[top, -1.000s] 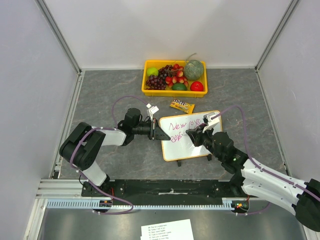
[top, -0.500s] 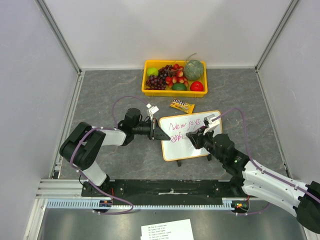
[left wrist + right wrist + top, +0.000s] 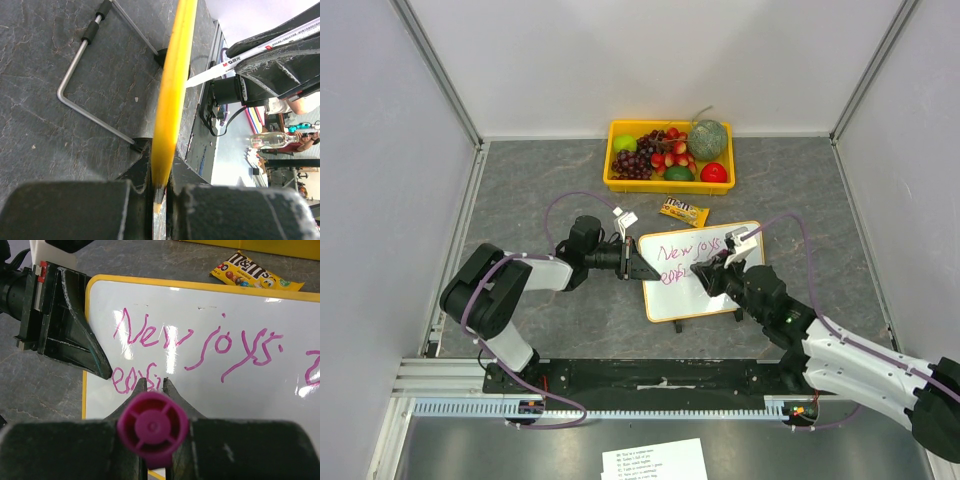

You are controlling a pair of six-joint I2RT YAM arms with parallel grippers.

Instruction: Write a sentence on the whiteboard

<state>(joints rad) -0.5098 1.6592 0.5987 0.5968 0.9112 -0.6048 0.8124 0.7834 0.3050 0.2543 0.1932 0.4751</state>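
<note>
Starting with the biggest, what does everything sit on?

A grey stone-patterned table [image 3: 520,200].

And the whiteboard?

The whiteboard [image 3: 692,300] sits right of the table's middle, nearer the near edge than the far one, and turned slightly askew. The left wrist view shows a bent wire stand [image 3: 91,34] on its back.

Next in size?

A yellow tray [image 3: 660,187] of fruit sits against the far edge, at the middle. A white paper sheet [image 3: 655,462] lies past the near edge, in front of the arm bases.

The arms?

The left gripper [image 3: 640,268] is clamped on the board's left frame edge, with the orange-tan rim running between its fingers. The right gripper [image 3: 706,270] hangs over the board's middle, closed around a marker [image 3: 152,427] whose purple end faces its wrist camera. The tip is hidden, so I cannot tell whether it touches.

Smaller things?

A candy packet [image 3: 683,211] lies between tray and board, just off the board's far edge.

And the sentence?

The sentence [image 3: 200,342], in pink-purple, reads "New joys" on the top line, with more cut off at the right. A second line begins at the lower left, partly behind the fingers.
</note>
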